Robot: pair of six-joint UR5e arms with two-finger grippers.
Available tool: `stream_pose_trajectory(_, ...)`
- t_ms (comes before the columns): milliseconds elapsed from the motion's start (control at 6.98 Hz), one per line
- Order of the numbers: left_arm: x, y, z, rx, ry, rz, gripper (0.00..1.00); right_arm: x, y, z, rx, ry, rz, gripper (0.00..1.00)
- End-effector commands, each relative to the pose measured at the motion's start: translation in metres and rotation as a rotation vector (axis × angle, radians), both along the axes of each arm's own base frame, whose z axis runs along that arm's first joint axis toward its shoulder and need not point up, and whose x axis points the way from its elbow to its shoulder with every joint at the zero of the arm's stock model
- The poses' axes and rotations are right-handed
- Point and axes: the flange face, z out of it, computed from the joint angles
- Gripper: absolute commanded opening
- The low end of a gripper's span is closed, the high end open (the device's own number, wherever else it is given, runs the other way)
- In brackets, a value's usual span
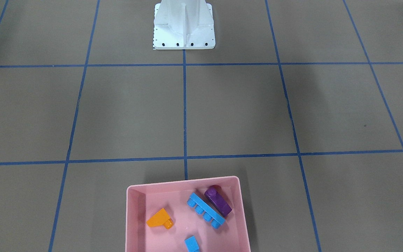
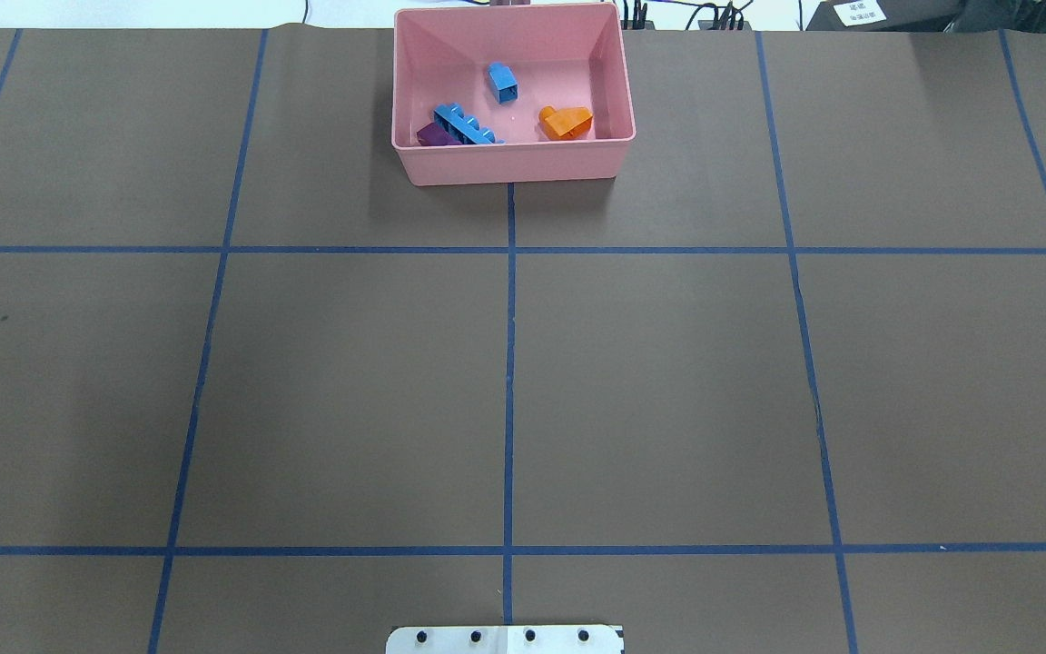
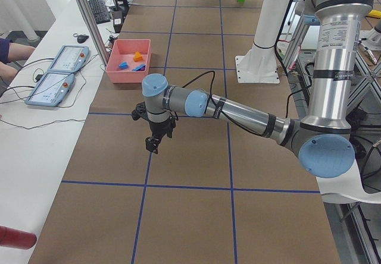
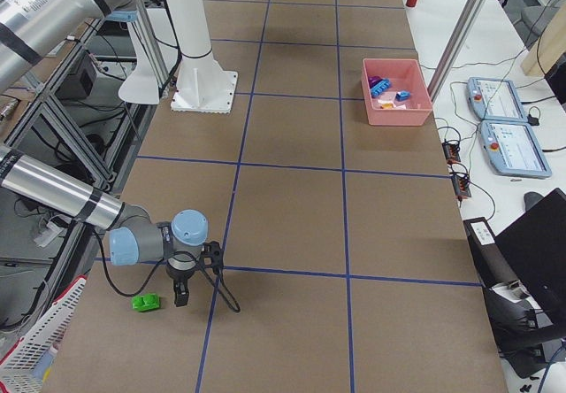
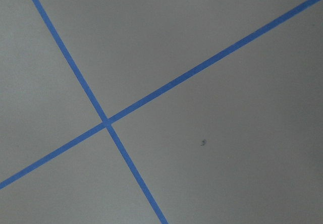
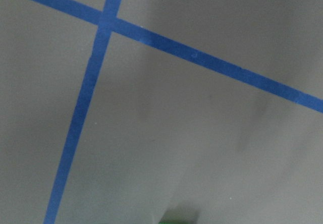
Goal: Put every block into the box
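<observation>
The pink box (image 1: 131, 210) sits at the table's far edge from the robot (image 2: 509, 163). In it lie the orange sloped block (image 1: 158, 218), the long blue block (image 1: 205, 210), the purple block (image 1: 218, 200) and the small blue block (image 1: 191, 243). The green block (image 4: 146, 302) lies on the table at the robot's right end, just beside my right gripper (image 4: 181, 296), which hangs low over the table. A green sliver (image 6: 176, 219) shows at the bottom edge of the right wrist view. My left gripper (image 3: 155, 142) hovers over bare table. The left gripper is open; I cannot tell whether the right gripper is open or shut.
The white metal base (image 1: 184, 28) stands mid-table on the robot's side. Blue tape lines (image 2: 509, 363) grid the brown table. Two control tablets (image 3: 59, 68) lie on the side desk beyond the box. A white basket (image 4: 35, 344) sits off the table's corner.
</observation>
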Motion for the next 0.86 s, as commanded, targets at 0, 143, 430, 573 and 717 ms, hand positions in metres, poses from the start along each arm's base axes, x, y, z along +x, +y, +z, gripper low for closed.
stream_pose_trajectory(0,0.0,0.001,-0.004,0.006,0.002,-0.001,1.0,-0.028,-0.023,0.003,0.011,0.084,0.012,0.99)
stream_pose_trajectory(143,-0.001,0.006,0.001,0.0,0.0,0.0,1.0,-0.025,-0.011,0.02,-0.021,0.111,-0.021,1.0)
stream_pose_trajectory(430,-0.002,0.009,0.004,0.021,0.006,-0.001,1.0,-0.024,0.006,0.043,-0.061,0.152,-0.087,0.98)
stream_pose_trajectory(573,-0.002,0.011,0.006,0.03,0.008,-0.001,1.0,-0.025,0.009,0.043,-0.07,0.141,-0.102,0.92)
stream_pose_trajectory(717,-0.002,0.012,0.007,0.03,0.007,0.0,1.0,-0.028,0.018,0.03,-0.117,0.052,-0.033,0.87)
